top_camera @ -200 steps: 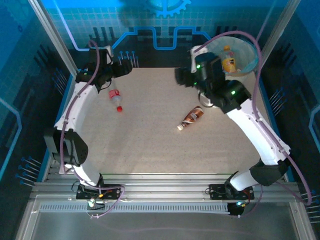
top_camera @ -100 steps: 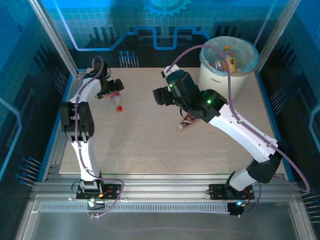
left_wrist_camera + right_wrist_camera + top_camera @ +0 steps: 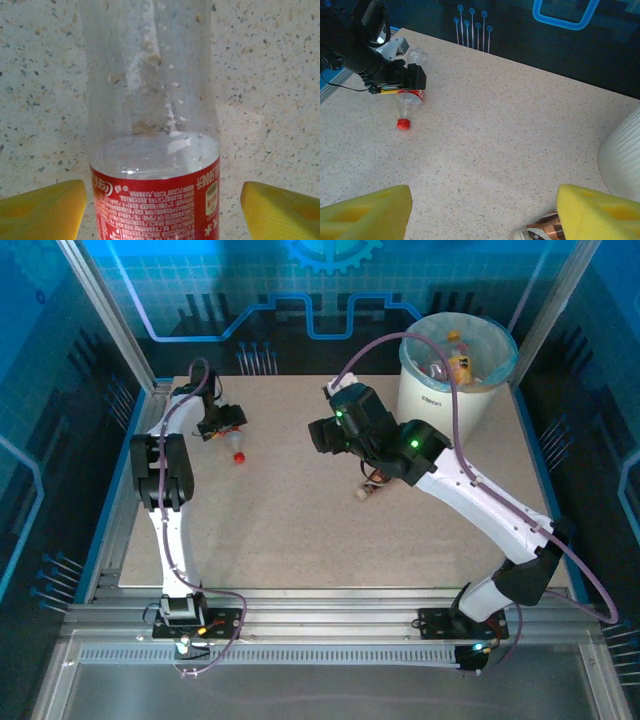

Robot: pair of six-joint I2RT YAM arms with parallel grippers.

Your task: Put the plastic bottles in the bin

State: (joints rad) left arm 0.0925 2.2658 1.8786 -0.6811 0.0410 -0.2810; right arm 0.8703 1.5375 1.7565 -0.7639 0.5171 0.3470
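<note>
Straddling red-labelled bottle (image 3: 154, 125), left hand (image 3: 160, 199) spread, bare tabletop (image 3: 290, 525) around

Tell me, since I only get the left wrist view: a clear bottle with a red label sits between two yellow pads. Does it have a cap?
Observer: Yes. The bottle lies on the table, with a red cap on the end nearer the arms' bases. The left tool straddles it.
Operator: Where is the bin?
Observer: The bin stands at the table's far right corner, with an orange bottle inside.
Operator: Any others lying out?
Observer: One brown bottle lies near the middle, close by the open right tool.
</note>
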